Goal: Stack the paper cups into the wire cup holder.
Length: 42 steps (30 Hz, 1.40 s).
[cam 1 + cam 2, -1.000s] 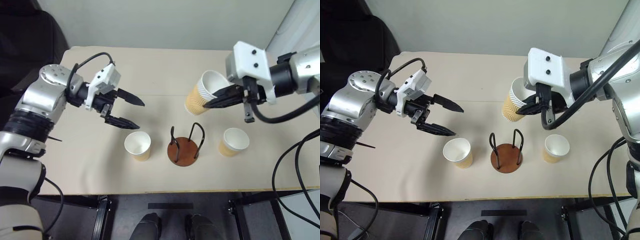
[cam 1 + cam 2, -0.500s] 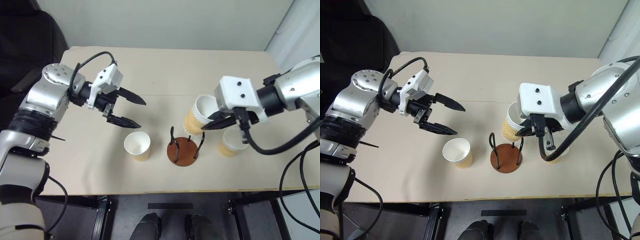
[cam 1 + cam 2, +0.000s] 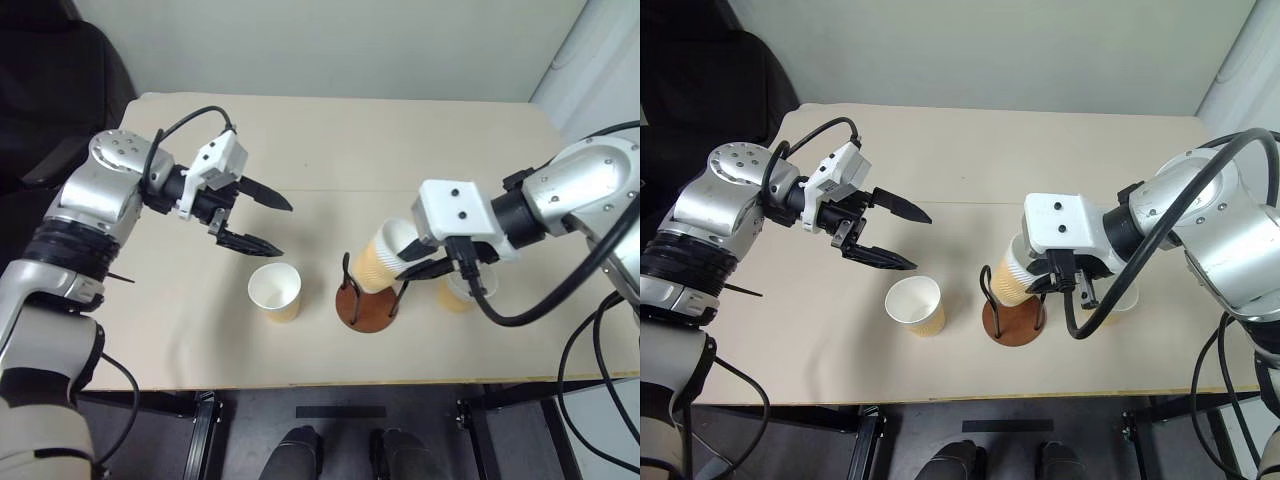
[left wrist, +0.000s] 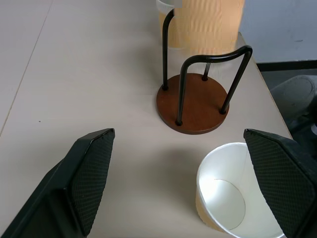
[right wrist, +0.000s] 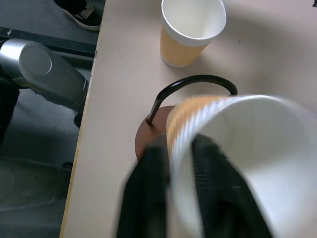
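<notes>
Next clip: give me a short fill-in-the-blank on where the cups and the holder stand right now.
1. The cup at the right tool is tilted above the wire cup ____.
2. On the table, ____ paper cups stand upright outside the holder.
3. The left tool hangs open above the table, holding ____.

Missing words: holder; two; nothing
</notes>
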{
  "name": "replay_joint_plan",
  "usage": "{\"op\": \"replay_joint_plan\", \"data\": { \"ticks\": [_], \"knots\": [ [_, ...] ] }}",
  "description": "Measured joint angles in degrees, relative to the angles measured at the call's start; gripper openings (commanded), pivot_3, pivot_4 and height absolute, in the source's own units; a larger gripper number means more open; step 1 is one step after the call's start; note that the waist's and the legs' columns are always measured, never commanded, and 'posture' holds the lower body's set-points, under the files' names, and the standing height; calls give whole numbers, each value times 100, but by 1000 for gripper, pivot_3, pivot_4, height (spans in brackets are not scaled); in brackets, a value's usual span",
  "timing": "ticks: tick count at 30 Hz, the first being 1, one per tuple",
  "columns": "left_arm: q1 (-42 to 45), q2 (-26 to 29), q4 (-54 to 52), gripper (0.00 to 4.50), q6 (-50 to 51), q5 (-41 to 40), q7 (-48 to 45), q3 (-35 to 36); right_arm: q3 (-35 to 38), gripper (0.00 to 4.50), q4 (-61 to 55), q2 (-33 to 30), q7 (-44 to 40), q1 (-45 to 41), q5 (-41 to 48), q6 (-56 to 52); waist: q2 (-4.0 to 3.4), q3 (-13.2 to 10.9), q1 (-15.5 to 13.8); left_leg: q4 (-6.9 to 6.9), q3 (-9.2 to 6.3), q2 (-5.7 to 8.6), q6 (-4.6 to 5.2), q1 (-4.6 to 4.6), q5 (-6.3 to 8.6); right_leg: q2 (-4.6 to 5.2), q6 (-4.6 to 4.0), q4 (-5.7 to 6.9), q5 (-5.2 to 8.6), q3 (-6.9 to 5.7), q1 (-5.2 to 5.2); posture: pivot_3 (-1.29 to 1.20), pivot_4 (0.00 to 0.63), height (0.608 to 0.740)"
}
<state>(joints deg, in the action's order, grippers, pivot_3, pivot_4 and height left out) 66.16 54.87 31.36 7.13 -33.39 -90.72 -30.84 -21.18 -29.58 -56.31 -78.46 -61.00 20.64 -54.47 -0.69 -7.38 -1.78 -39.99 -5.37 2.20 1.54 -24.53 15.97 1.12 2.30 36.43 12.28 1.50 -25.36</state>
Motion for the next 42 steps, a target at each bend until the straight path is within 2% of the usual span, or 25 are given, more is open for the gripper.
{"op": "replay_joint_plan", "data": {
  "ticks": [5,8,11,16,18,22,23,25,29,36,42],
  "knots": [
    [1,-31,24,4500,-43,9,0,0,20,3556,143,315,273,-54,75,-177,0,0,4,-1,0,0,1,0,-1,0,0,5,0,0,-3,0,150,740],
    [1,-53,37,4500,-51,9,0,15,246,4479,276,507,540,-100,188,-343,0,0,2,-2,0,0,1,-1,-1,0,0,4,0,0,-3,0,150,740],
    [1,-93,43,4500,-49,6,0,59,629,4479,372,716,898,-139,331,-542,0,0,2,-2,0,0,1,-2,-1,0,0,3,0,0,-4,0,150,740],
    [-4,-109,19,4500,35,-24,-1,135,1787,4479,433,1150,1796,-147,740,-1260,0,0,-1,-3,0,1,1,-3,-1,0,0,4,0,-1,-5,0,150,740],
    [-4,-118,-4,4500,69,-38,-2,172,2159,4479,332,1142,2024,-47,905,-1530,1,1,-12,-3,0,1,1,-4,-1,0,0,3,0,-1,-5,0,150,740],
    [-9,-138,-35,4500,201,-126,-5,256,2836,4479,-262,513,2172,981,1299,-2090,2,1,-67,-4,-2,5,1,-13,0,1,1,-12,-1,-2,-1,0,150,740],
    [-2,-160,-51,4500,215,-144,-6,263,2938,4479,-458,180,2168,1334,1365,-2143,2,1,-88,-3,-2,5,0,-14,0,2,2,-13,0,-3,-1,0,150,740],
    [7,-186,-40,4500,237,-154,-7,263,3021,4479,-758,-470,2084,2019,1389,-2041,2,1,-102,0,-2,2,-2,-13,1,2,3,-11,0,-3,-1,0,150,740],
    [25,-232,-7,4500,238,-162,-8,254,3105,4479,-978,-1346,1831,3319,1246,-1406,2,1,-100,-2,3,1,-5,-6,2,2,5,4,0,3,-1,0,150,740],
    [89,-326,12,4500,194,-155,-8,242,3200,4479,-890,-1844,1705,4239,898,-323,2,1,-55,-8,12,1,-6,19,0,2,7,42,0,12,4,0,150,740],
    [80,-295,-19,4500,200,-153,-8,243,2985,4479,-672,-1866,1708,4567,552,373,3,2,-36,-10,13,2,-5,19,0,2,7,43,0,13,5,0,150,740]
  ]
}}
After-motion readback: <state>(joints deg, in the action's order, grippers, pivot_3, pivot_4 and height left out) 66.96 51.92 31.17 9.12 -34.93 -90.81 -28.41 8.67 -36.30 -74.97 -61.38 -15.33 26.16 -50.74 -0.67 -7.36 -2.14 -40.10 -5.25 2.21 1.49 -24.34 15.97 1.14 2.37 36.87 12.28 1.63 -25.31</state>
